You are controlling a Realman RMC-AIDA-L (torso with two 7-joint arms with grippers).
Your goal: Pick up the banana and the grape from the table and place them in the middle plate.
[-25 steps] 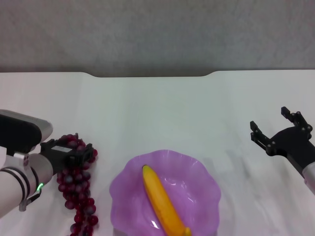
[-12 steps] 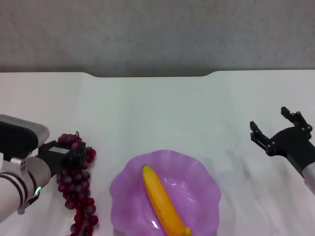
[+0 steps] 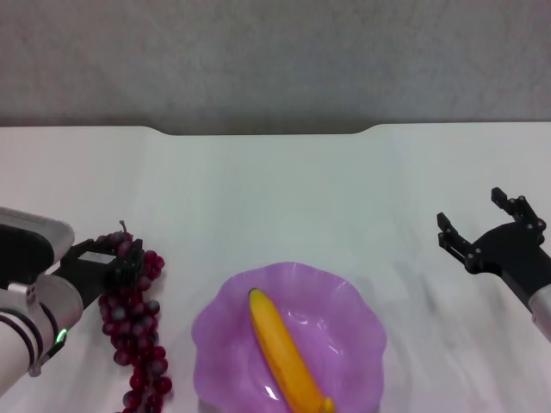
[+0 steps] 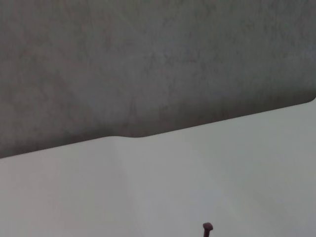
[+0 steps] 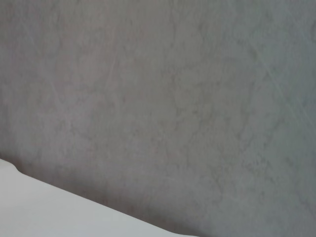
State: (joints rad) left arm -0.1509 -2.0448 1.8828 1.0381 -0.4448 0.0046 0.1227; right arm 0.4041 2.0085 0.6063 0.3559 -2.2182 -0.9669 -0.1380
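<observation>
The banana (image 3: 285, 353) lies diagonally in the middle plate (image 3: 362, 320), a purple plate with a wavy rim at the front centre of the table (image 3: 275, 198). The grape (image 3: 134, 335) lies on the table left of the plate, with its thin stem pointing to the far side. My left gripper (image 3: 123, 261) is at the top of the bunch, among the uppermost grapes. The left wrist view shows only a small dark tip of the grape (image 4: 207, 227) above the white table. My right gripper (image 3: 472, 215) is open and empty, hovering at the right, apart from the plate.
The table's dark notched far edge (image 3: 258, 131) runs in front of a grey wall. Bare white tabletop lies between the plate and the far edge and between the plate and my right gripper.
My left arm has drawn back to the left by a little, and the top grapes have shifted with it, so the stem now shows. The right arm, plate and banana have not moved.
</observation>
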